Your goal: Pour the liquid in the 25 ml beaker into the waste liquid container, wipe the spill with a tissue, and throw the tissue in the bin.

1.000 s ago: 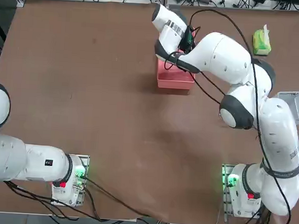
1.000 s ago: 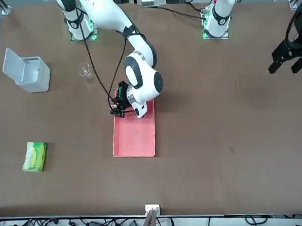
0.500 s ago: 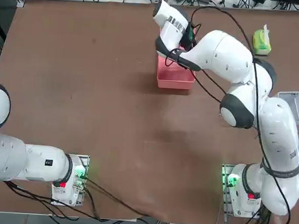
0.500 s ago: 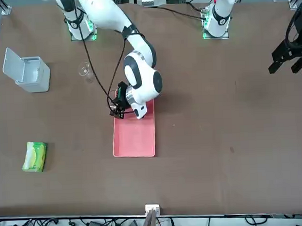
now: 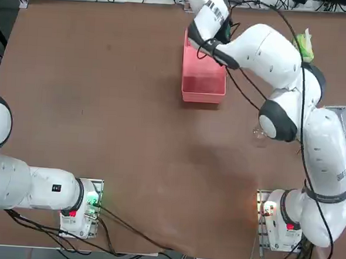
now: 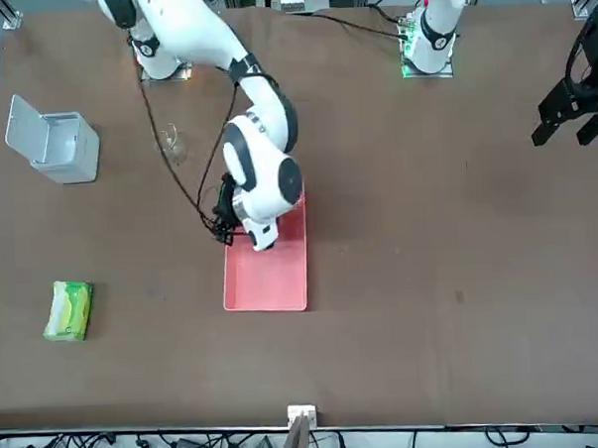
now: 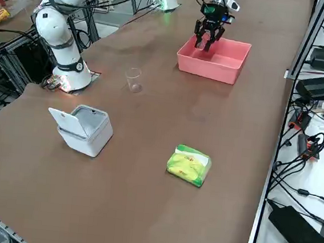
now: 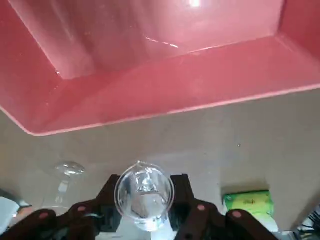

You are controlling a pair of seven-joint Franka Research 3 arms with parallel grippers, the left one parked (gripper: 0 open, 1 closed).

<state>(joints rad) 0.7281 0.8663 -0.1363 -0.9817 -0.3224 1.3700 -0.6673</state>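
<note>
- We see a brown table [image 6: 430,278] with two white robot arms based along one edge; both reach out over it, the left one off to the side.
- The right end effector [image 7: 207,41] hangs above the pink waste liquid container [image 6: 272,285], over the part of the tray nearer the robot's right.
- In the wrist view, the end effector's two dark fingers [image 8: 186,200] clasp a tiny clear glass vessel, the 25 ml beaker [image 8: 144,194], from either side. Its round rim faces the camera, so it is grasped, not released.
- Beyond the beaker in that view lies the tray's pink floor, with a glossy sheen on it. We cannot tell whether that sheen is liquid.
- The waste liquid container is a long, low-walled rectangle lying toward the far edge of the table from the robot.
- A larger clear glass beaker [image 7: 133,79] stands upright on the table, between the tray and the right arm's base, well apart from the tray.
- The bin [image 7: 86,128], a pale grey box with its lid tipped up, sits near the table edge at the robot's right side.
- A yellow-green tissue pack [image 7: 189,165] lies on the table, near the bin but apart from it, toward the far edge.
- In the overhead view a white tissue [image 5: 308,35] sticks up out of the pack.
</note>
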